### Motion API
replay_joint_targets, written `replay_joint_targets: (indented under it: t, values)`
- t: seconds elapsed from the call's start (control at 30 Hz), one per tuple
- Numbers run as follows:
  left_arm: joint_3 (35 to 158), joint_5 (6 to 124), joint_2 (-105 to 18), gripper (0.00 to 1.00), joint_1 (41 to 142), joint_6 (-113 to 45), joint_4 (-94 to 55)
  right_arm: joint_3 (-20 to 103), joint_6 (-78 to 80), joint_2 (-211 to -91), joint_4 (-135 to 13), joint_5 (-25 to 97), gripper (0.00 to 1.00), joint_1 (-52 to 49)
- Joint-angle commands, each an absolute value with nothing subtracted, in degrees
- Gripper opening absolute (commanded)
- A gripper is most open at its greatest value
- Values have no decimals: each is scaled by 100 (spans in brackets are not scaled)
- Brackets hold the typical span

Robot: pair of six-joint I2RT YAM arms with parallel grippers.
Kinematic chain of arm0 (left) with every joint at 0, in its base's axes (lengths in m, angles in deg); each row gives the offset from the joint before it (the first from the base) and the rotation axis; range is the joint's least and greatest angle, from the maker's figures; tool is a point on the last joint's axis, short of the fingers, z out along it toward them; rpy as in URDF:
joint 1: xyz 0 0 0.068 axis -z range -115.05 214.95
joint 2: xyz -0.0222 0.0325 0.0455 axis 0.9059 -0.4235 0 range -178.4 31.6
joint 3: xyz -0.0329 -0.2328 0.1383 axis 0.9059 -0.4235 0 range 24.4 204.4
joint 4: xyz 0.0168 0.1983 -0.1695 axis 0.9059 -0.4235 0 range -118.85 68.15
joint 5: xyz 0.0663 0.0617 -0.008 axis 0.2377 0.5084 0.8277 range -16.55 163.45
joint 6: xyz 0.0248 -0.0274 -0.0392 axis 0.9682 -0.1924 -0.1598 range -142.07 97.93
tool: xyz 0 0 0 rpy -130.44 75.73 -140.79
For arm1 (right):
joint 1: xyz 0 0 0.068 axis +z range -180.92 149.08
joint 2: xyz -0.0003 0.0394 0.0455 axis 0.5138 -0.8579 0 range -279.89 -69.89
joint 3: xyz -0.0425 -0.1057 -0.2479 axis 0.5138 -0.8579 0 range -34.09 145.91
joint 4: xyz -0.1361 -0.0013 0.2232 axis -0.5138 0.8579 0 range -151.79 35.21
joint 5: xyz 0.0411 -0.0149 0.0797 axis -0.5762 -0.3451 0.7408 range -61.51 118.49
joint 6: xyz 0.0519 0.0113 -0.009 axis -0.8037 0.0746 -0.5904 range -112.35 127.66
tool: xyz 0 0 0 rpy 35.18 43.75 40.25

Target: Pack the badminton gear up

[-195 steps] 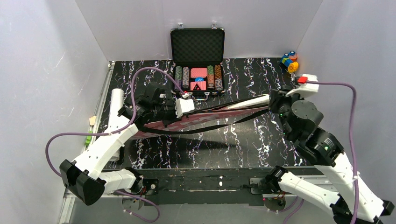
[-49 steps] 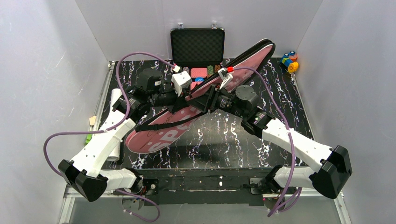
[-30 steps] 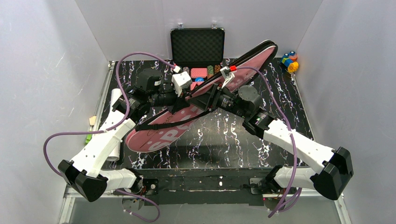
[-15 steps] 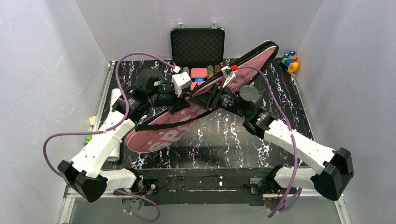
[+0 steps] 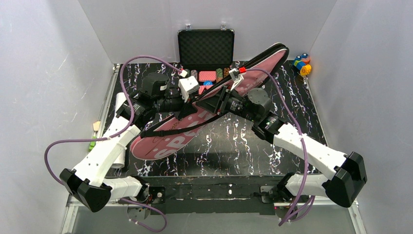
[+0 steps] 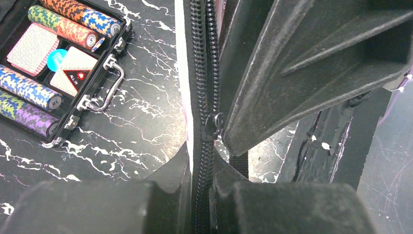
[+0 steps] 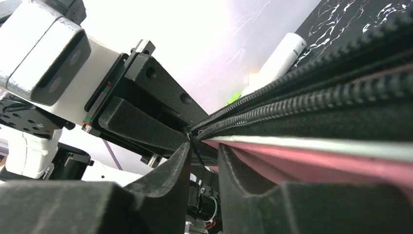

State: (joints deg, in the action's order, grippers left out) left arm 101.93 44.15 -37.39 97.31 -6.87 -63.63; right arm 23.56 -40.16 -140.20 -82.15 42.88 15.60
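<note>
The pink "SPORT" cover lies slantwise from the near left to the far right, with its black strap across it. My left gripper is shut on the cover's black zipper edge, which runs between its fingers. My right gripper faces it at the same edge. Its jaws stand a narrow gap apart, and the zipper pull sits at one fingertip. The white tube lies at the left under my left arm and shows in the right wrist view. Rackets and shuttlecocks are out of view.
The open black case of poker chips stands at the back, just behind both grippers, and shows in the left wrist view. A small multicoloured toy sits at the far right corner. Small green and yellow bits lie off the left table edge.
Since 6.5 s ago the cover has swung from level to slantwise, and my right arm has come in to its middle. Over the last second my right gripper shifted slightly left.
</note>
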Motion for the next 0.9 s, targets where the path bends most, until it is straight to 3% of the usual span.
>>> replay_joint_targets:
  t: [0.0,0.2,0.6,0.87]
  values:
    - [10200,3914,-3389,0,9800,-669,-5956,2749,-4032,-14098,-8703,4237,28,1532]
    - [10083,4019,-3325,0,9834,-567,-5958,2729,-4002,-13983,-8646,4169,1,1527]
    - [10070,4136,-3290,0,9834,-407,-6020,2413,-3694,-13063,-7647,3870,1,1006]
    - [10069,4181,-3248,0,9834,-336,-6079,2140,-3569,-12306,-6971,3976,1,-112]
